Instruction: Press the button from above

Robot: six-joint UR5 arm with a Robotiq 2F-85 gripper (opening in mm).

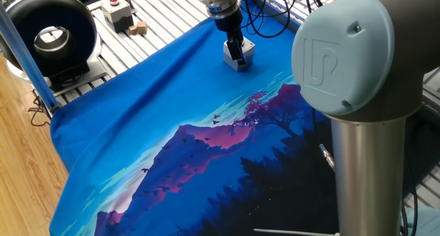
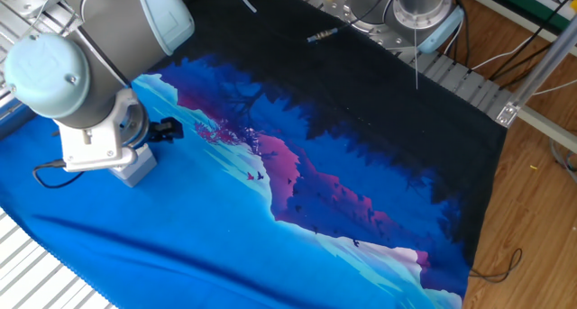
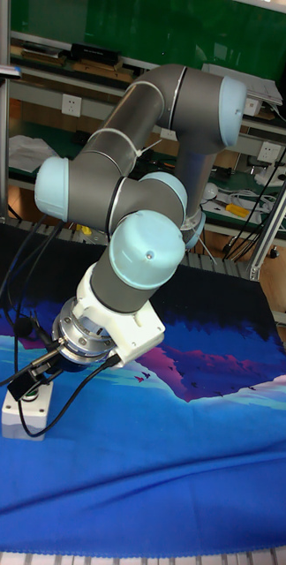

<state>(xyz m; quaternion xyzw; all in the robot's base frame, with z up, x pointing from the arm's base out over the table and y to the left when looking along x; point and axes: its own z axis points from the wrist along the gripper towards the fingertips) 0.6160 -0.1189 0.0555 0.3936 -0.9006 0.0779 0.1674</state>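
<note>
One fixed view: the hand (image 1: 237, 55) sits straight above the light-grey box (image 1: 240, 56), hiding the button.
The box stands upright on the blue cloth (image 1: 158, 119) at the desk's far edge; the button presumably faces up, so the press runs straight down; the other fixed view: the wrist covers the box (image 2: 135, 167); tall fixed view: the box (image 3: 24, 410) lies under the hand (image 3: 28, 384); its finger spread I cannot tell.

light: bright, even, overhead | shadows: soft, short | glare: mild on arm (image 1: 350, 54) shell | focus: sharp; near joint slightly soft
</note>
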